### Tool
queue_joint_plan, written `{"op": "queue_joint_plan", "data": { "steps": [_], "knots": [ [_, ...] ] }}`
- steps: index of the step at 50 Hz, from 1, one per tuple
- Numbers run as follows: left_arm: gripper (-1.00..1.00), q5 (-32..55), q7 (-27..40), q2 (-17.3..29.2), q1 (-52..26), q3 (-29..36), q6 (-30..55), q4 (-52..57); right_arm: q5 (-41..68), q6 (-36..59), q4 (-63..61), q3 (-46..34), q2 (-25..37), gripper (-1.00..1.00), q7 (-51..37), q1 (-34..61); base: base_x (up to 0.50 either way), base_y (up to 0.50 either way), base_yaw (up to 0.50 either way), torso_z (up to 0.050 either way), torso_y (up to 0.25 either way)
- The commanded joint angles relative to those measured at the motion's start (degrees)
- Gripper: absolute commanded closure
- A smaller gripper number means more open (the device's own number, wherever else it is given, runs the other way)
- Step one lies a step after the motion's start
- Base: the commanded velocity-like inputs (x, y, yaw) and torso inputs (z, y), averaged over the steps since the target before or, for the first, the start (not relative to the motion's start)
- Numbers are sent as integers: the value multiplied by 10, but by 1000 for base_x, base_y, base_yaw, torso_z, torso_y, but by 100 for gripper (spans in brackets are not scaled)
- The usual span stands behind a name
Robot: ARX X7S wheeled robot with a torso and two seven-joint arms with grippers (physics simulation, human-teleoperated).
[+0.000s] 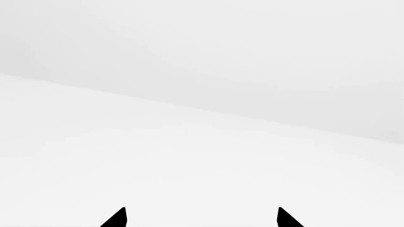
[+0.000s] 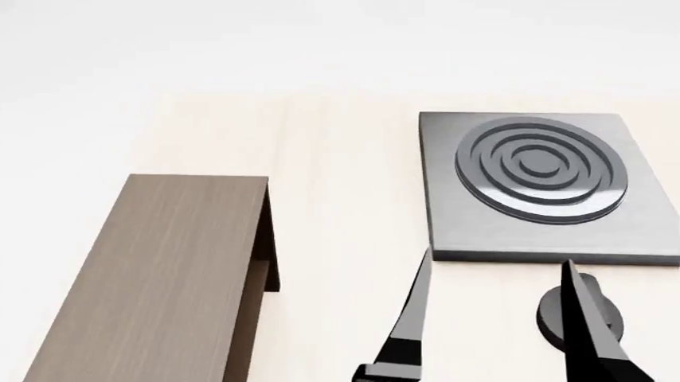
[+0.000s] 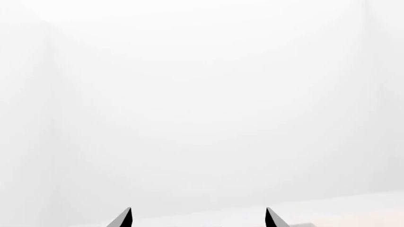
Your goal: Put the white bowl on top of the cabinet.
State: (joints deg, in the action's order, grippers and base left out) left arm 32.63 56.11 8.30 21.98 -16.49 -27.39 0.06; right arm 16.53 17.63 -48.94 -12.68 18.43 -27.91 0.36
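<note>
In the head view, the cabinet (image 2: pixel 159 278) fills the lower left of the frame. It is a long brown wooden box with a flat top and a darker side, and nothing stands on the top. It rests on a pale table (image 2: pixel 340 159).

To the right of it, at the bottom centre, comes the right claw (image 2: pixel 494 274). Its two dark fingers stand well apart, so it is spread and pinches nothing. Behind the right finger there is a small dark round thing (image 2: pixel 568 314); I cannot tell what it is. In the upper right of the frame lies a square grey stove plate (image 2: pixel 531 191) with raised rings.

The left claw (image 1: pixel 202 215) does not show in the head view. In the left wrist view its two black tips are wide apart, over a plain white surface, so it is also spread and empty. The right wrist view shows only two tips and a white background.

The white bowl appears in no picture, so I cannot say where it is. In my judgement the step now is to find it. To do this well, the head or the base should turn slowly until the bowl comes into view, and the spread claw should then close on its thick rim, keeping it upright.

I can read no brand, label or writing anywhere.
</note>
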Motion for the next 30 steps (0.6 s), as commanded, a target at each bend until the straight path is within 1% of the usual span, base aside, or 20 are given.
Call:
{"op": "queue_joint_plan", "data": {
  "steps": [1,21,26,30],
  "knots": [
    [-100,1,2,1,1,3,-2,0,11,5,1,5,1,-100,-9,2,0,0,0,0,0],
    [-100,5,3,4,-1,7,-5,-8,16,13,1,11,4,-100,-27,5,0,0,0,0,0],
    [-100,6,3,4,-1,7,-6,-8,29,31,-5,29,8,-100,-41,10,0,0,0,0,0],
    [-100,5,4,4,1,7,-7,-8,36,68,-18,46,12,-100,-64,23,0,0,0,0,0]
  ]
}}
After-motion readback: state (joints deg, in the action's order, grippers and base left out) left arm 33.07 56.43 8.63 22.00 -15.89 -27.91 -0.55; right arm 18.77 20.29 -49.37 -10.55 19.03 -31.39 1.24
